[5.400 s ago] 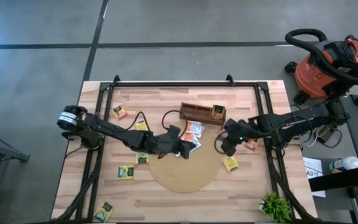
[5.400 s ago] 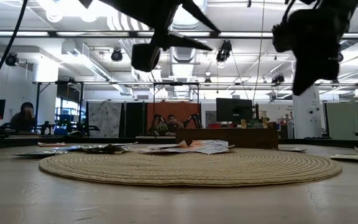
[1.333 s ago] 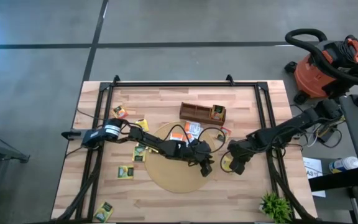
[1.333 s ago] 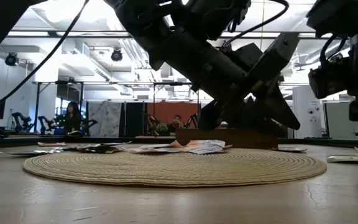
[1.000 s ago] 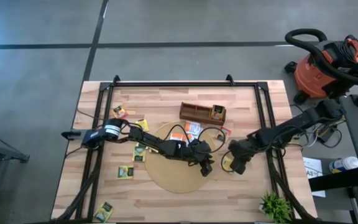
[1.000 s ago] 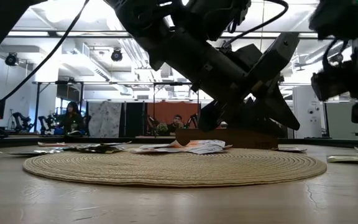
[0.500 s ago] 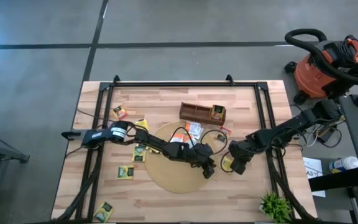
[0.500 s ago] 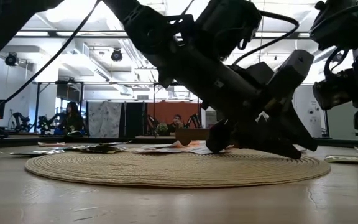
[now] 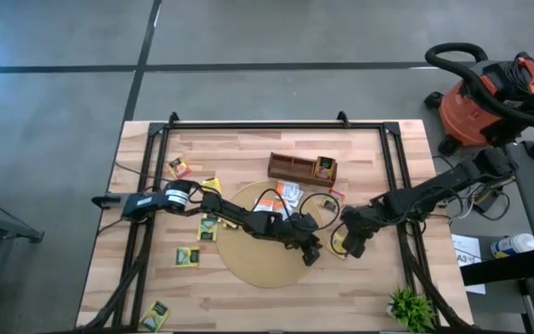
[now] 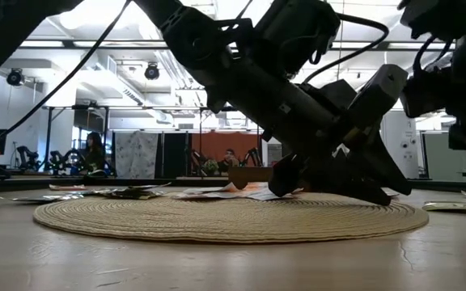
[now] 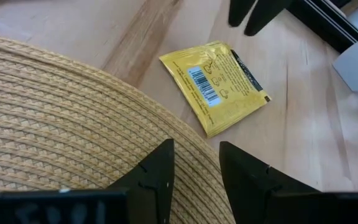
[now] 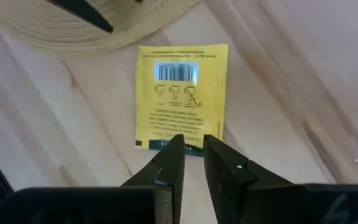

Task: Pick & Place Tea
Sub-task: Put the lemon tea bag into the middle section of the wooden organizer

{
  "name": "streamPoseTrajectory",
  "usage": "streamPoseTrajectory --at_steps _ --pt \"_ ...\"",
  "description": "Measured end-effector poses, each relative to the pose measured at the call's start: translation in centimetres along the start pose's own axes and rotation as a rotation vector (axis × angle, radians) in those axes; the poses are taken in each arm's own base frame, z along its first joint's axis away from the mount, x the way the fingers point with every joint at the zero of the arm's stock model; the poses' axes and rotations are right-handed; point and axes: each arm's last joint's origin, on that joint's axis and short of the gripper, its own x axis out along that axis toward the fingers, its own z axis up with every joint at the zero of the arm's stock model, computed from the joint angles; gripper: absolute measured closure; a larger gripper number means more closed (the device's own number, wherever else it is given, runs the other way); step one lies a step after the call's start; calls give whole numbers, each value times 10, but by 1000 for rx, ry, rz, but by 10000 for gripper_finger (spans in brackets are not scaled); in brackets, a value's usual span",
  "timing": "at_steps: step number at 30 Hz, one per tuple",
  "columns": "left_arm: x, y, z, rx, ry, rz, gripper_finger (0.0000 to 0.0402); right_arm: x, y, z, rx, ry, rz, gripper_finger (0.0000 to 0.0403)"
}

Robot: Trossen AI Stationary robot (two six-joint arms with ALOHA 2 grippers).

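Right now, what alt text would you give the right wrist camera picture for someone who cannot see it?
A yellow tea sachet lies flat, barcode side up, on the pale wooden table, just ahead of the right gripper, whose two dark fingers stand close together, holding nothing. The curved edge of a woven tan mat shows just beyond the sachet.

a long brown wooden compartment box (image 9: 301, 169) lies on the wooden table (image 9: 369, 288), just beyond a round woven mat (image 9: 265, 267). a small green plant (image 9: 410, 307) stands at the table's near right corner. an orange shop vacuum (image 9: 483, 100) sits on the grey floor off the far right corner.
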Motion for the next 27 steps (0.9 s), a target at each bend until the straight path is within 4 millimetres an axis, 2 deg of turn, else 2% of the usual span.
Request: streamPoseTrajectory --at_steps 3,13,18,27 --pt "0 0 0 -1 0 0 276 11 -6 -2 8 34 -40 344" --pt "0 0 1 -27 -5 -5 276 39 -5 2 -24 93 -44 344" --pt "0 -1 0 -56 36 -57 276 40 -4 3 -30 80 -28 344" --pt "-1 2 7 -279 87 -123 276 40 -3 4 1 49 -17 344"
